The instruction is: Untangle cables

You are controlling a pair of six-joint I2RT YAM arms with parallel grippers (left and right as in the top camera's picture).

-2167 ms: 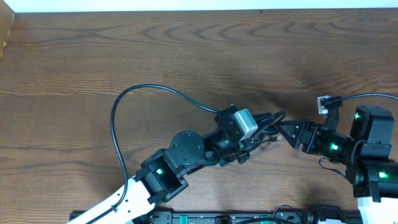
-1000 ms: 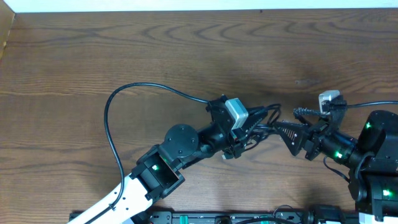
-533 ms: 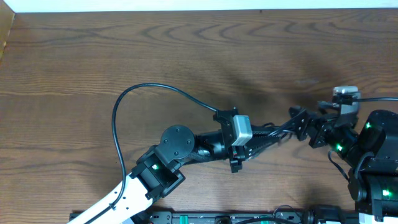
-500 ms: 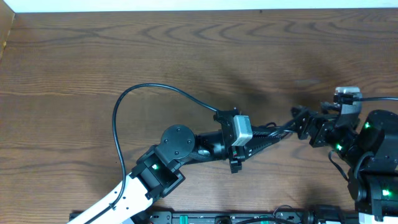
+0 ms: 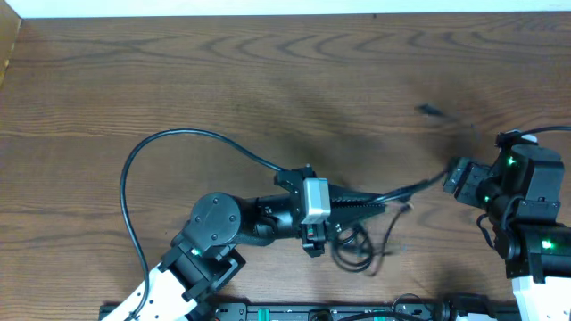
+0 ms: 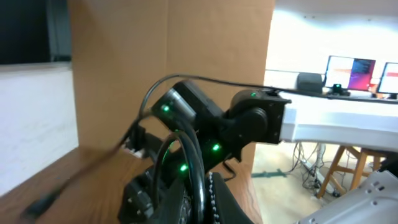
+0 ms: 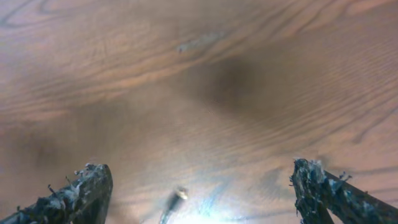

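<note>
My left gripper point(image 5: 379, 207) is high over the table's front middle, pointing right, shut on the cables point(image 5: 357, 251). Thin black cords loop loosely under its tip, and one strand point(image 5: 415, 187) runs right towards my right gripper point(image 5: 453, 176). In the left wrist view a cord point(image 6: 189, 146) arches up from between the fingers of the left gripper point(image 6: 200, 186). The right gripper point(image 7: 202, 186) stands wide open above the wood; a blurred plug end point(image 7: 177, 198) lies between its fingers point(image 7: 87, 186), touching neither. A small dark blur point(image 5: 430, 111) shows farther back.
The left arm's own thick black cable point(image 5: 169, 138) loops over the table to the left. The table's front edge with the arm bases point(image 5: 312, 312) is close below. In the left wrist view the right arm point(image 6: 249, 121) stands just ahead, with a brown board point(image 6: 168, 37) behind.
The left gripper drew back and up with the cables. The right gripper moved right, opened and let go of the cord, which now hangs slack in loops.
</note>
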